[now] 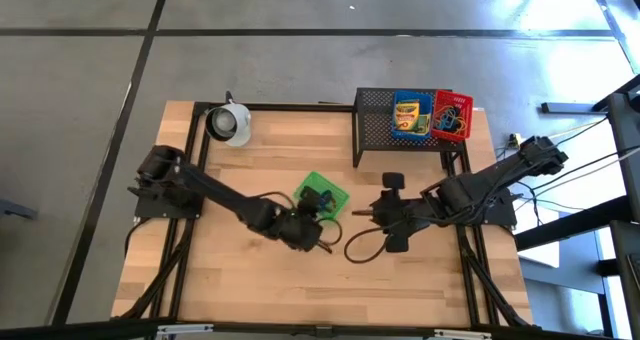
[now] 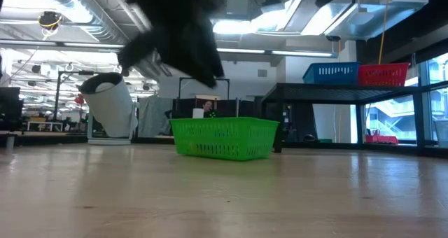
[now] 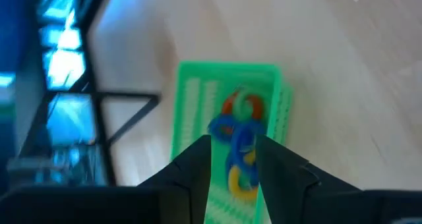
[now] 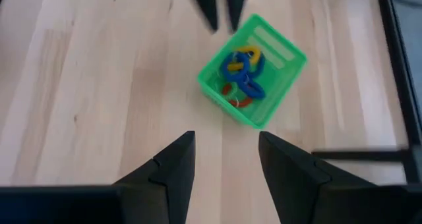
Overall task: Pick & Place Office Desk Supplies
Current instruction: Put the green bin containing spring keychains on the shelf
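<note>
A green basket (image 1: 335, 188) (image 2: 224, 136) (image 4: 280, 59) stands near the middle of the wooden table. Coloured rubber-band loops (image 4: 241, 72) (image 3: 241, 128), blue, orange and yellow, lie in it. My left gripper (image 1: 316, 204) (image 3: 233, 159) (image 4: 221, 5) hangs open just above the basket's near-left end. Nothing is between its fingers. My right gripper (image 1: 378, 212) (image 4: 224, 161) stands open above the bare table to the right of the basket, pointing toward it.
A black wire-mesh rack (image 1: 375, 130) stands at the far right. On it are a blue basket with a yellow-green crayon box (image 1: 406, 113) and a red basket (image 1: 452, 117). A white cup-like object (image 1: 230, 123) (image 2: 108, 105) sits at the far left. A dark cable (image 1: 358, 248) loops below the right gripper.
</note>
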### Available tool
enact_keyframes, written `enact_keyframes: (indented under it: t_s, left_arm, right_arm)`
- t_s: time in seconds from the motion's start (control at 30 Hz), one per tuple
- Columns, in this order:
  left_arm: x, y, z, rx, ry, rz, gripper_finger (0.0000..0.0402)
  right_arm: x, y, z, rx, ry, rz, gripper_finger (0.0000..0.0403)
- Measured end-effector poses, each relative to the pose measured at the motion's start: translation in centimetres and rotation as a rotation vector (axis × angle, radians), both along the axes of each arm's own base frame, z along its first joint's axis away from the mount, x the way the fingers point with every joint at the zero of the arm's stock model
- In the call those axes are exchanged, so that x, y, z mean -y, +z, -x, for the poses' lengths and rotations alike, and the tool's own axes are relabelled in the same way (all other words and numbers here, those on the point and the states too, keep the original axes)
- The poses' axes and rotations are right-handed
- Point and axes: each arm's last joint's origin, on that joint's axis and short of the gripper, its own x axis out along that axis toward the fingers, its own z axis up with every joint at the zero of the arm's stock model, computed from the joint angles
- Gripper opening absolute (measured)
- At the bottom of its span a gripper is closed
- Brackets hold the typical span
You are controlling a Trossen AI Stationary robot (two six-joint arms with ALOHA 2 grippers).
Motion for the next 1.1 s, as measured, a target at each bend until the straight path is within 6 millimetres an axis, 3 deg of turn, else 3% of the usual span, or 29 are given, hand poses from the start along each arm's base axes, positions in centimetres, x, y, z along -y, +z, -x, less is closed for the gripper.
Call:
enact_keyframes:
  t_s: [0.23,0.47,0.67,1.1]
  left_arm:
    - [0.8,4.1,4.7,0.128,0.261,0.135,0.0106]
    - [-0.4,7.1,7.7,0.260,0.463,0.256,0.0095]
    - [-0.5,7.7,8.4,0.308,0.517,0.309,0.0093]
    - [-0.6,7.7,8.4,0.310,0.531,0.302,0.0085]
  right_arm:
    - [0.0,-2.6,-3.4,-0.070,0.171,0.054,0.0169]
    - [2.4,-6.4,-7.4,-0.166,0.273,0.066,0.0169]
    - [4.2,-9.8,-10.2,-0.222,0.369,0.059,0.0169]
    - [6.5,-13.8,-11.8,-0.337,0.403,0.096,0.0169]
